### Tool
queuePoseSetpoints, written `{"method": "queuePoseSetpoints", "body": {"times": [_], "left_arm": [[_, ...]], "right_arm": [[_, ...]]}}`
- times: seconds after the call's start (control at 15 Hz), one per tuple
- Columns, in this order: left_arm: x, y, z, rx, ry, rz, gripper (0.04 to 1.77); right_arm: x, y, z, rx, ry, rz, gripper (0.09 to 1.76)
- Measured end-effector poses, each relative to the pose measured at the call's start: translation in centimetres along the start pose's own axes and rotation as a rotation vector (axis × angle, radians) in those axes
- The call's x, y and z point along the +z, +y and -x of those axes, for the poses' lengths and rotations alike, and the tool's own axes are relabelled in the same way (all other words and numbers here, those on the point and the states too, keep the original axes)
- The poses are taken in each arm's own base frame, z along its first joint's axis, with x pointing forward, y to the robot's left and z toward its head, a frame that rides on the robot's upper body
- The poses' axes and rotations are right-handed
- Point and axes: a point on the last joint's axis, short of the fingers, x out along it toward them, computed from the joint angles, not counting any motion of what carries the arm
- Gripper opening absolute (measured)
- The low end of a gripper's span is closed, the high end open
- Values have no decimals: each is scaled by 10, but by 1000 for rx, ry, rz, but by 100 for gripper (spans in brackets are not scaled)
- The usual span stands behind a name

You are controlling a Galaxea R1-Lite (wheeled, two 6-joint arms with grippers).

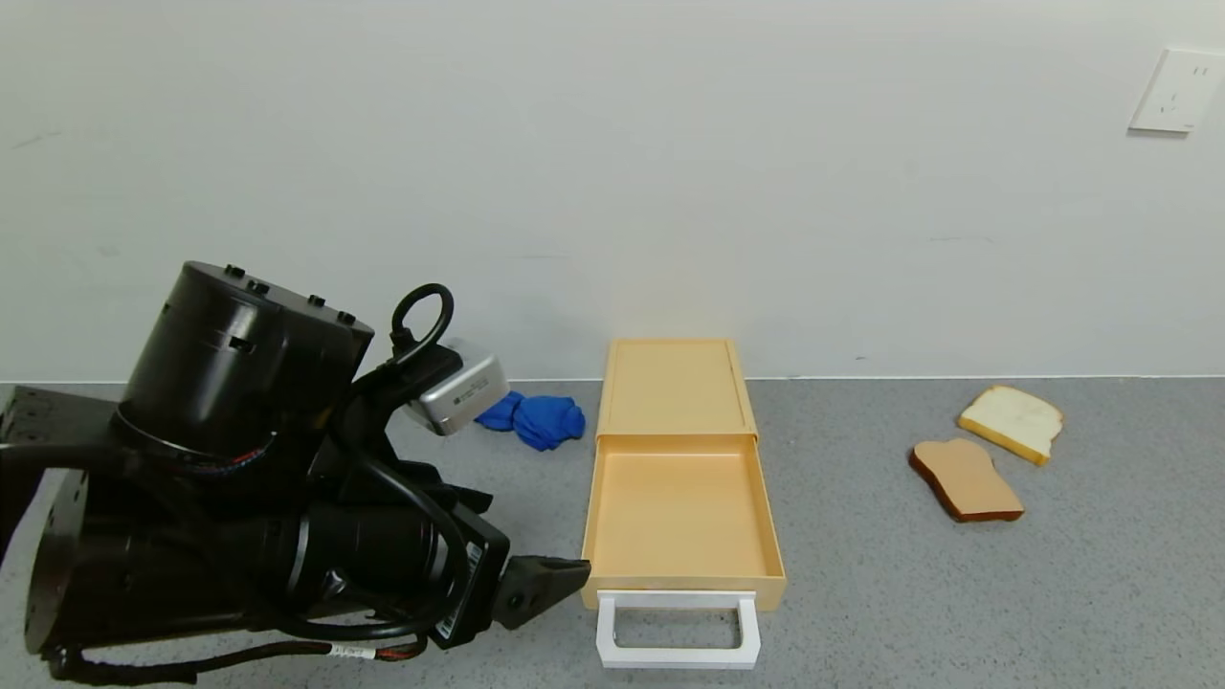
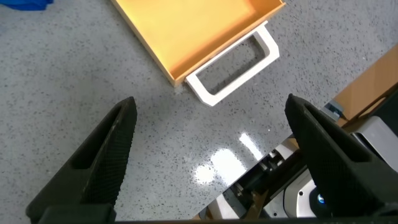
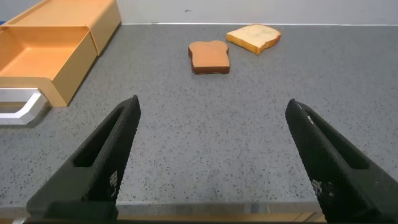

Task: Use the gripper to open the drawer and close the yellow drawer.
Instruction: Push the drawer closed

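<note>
The pale-yellow drawer (image 1: 676,517) stands pulled out of its low yellow case (image 1: 676,385), its tray empty. Its white loop handle (image 1: 678,628) points at the table's front edge. My left gripper (image 1: 560,577) is at the drawer's front left corner, just left of the handle, its black jaws high over the table. In the left wrist view the jaws stand wide apart around nothing (image 2: 211,112), and the handle (image 2: 235,67) and the drawer's front (image 2: 186,37) lie ahead. My right gripper (image 3: 211,112) is open and empty near the table's front; the drawer (image 3: 43,59) shows off to its side.
A crumpled blue cloth (image 1: 536,418) lies left of the case by the wall. Two bread slices, a brown one (image 1: 967,480) and a pale one (image 1: 1013,422), lie at the right. A wall socket (image 1: 1175,91) is at upper right. The grey table's front edge (image 3: 186,210) is close.
</note>
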Motion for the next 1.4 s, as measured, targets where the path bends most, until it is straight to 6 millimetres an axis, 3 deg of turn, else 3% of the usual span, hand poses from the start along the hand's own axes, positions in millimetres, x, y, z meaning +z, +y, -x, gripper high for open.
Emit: {"method": "queuePoseSetpoints", "body": {"times": [0.67,1.0,1.4], "left_arm": [[-5,-24,-14,-60,49,-65,172],[-5,-45,-36,-70,109,-52,172],[-3,-75,-75,-8,169,24,172]], "right_arm": [[0,0,0,0,0,0,171],[0,0,0,0,0,0,171],[0,0,0,0,0,0,171]]}}
